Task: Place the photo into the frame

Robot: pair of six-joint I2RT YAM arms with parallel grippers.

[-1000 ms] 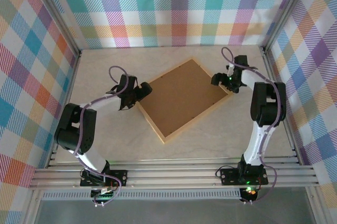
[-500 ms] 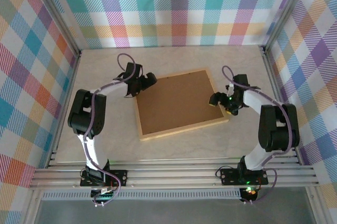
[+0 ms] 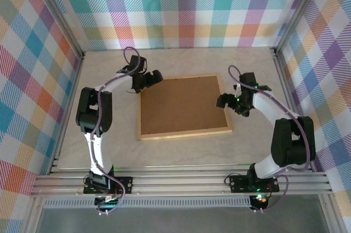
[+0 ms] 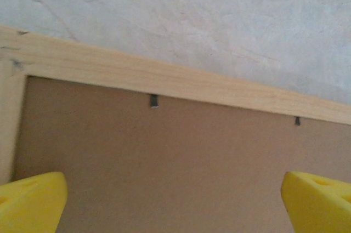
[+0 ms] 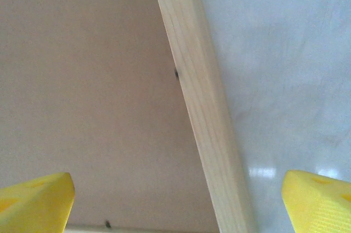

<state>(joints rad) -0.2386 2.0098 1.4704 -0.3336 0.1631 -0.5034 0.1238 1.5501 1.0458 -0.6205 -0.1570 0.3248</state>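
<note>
**Frame lies back-up, both hands open at its edges**

Top view: the frame [image 3: 184, 133] lies flat in the middle of the tabletop [image 3: 181, 60], with its brown backing board [image 3: 181, 106] turned up. The front pane is therefore against the tabletop. The left hand [image 3: 154, 77] is at the far left corner of the frame. The right hand [image 3: 222, 100] is at the right edge, about halfway along it. Both hands hold nothing.

Left wrist view: the two yellow fingertips [image 4: 33, 200] stand wide apart over the backing board, and nothing is between them. The far wooden rail runs across the picture, with bare tabletop behind it. A small metal tab [image 4: 154, 101] sits where the rail meets the board, and a second one is further right.

Right wrist view: the yellow pads [image 5: 35, 200] are also spread fully. One is over the board and the other over the tabletop, so the right rail lies between them but is not gripped. A small dark tab [image 5: 176, 73] shows on the inner side of this rail.

In my judgement, the step in hand is to open the back of the frame. To do it well, one hand should press down on a rail so that the frame does not slide. The other hand should come low with one fingertip and turn each tab away from the board. It should push slowly and along the rail, because the tabs are small and a fingertip may slip off. The board should be lifted only when all the tabs are free.
</note>
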